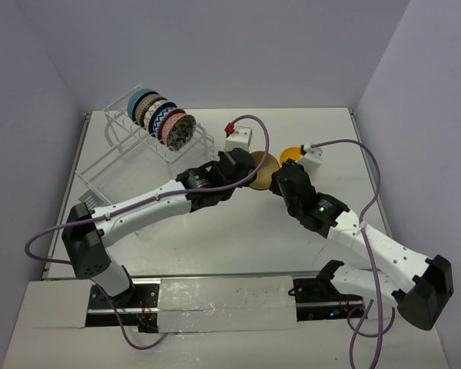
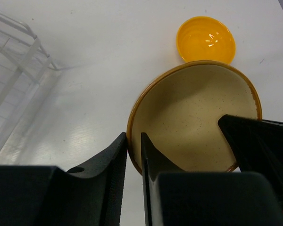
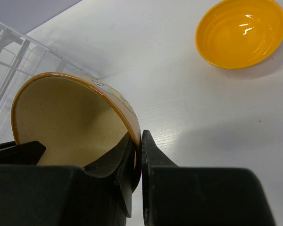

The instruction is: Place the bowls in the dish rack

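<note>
- Top view: the tan bowl (image 1: 263, 169) is held tilted over the bench (image 1: 215, 254) between the left gripper (image 1: 242, 174) and the right gripper (image 1: 280, 180). It is right of the dish rack (image 1: 131, 157), where other bowls (image 1: 161, 119) stand in slots. The orange bowl (image 1: 290, 154) lies just beyond.
- Left wrist view: the left jaws are narrow, astride the tan bowl's rim; whether they press on it cannot be told.
- Right wrist view: the right jaws pinch the opposite rim. If they let go before the left grip bites, the bowl could drop; if both arms pull, it could twist loose.
</note>
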Motion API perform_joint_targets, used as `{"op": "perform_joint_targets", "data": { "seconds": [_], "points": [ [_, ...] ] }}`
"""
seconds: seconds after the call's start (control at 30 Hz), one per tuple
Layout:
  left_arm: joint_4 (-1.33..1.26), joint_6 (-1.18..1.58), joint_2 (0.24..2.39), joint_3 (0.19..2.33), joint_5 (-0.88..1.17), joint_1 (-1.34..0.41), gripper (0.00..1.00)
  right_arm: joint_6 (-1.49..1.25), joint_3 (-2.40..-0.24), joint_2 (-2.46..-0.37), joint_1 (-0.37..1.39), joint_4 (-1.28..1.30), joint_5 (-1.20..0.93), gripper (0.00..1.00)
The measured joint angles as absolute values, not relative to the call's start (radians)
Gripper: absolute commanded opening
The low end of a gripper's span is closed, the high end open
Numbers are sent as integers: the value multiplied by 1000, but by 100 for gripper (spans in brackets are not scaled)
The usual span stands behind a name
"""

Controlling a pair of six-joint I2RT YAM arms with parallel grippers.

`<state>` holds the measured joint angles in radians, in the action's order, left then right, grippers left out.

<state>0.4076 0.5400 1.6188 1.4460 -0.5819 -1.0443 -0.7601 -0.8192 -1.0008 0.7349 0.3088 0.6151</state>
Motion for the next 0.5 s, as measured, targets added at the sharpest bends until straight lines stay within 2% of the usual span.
{"op": "perform_joint_targets", "data": {
  "seconds": [0.23, 0.33, 0.47, 0.5],
  "points": [
    [425, 540, 1625, 1451, -582, -1044, 20, -760, -819, -1001, 739, 308, 620, 0],
    [432, 542, 1634, 1457, -589, -1044, 14, -760, -819, -1001, 742, 311, 625, 0],
    [430, 562, 1634, 1462, -594, -1044, 0, -766, -819, -1001, 744, 313, 629, 0],
    [431, 563, 1634, 1464, -596, -1044, 0, -767, -819, -1001, 744, 311, 630, 0]
  ]
}}
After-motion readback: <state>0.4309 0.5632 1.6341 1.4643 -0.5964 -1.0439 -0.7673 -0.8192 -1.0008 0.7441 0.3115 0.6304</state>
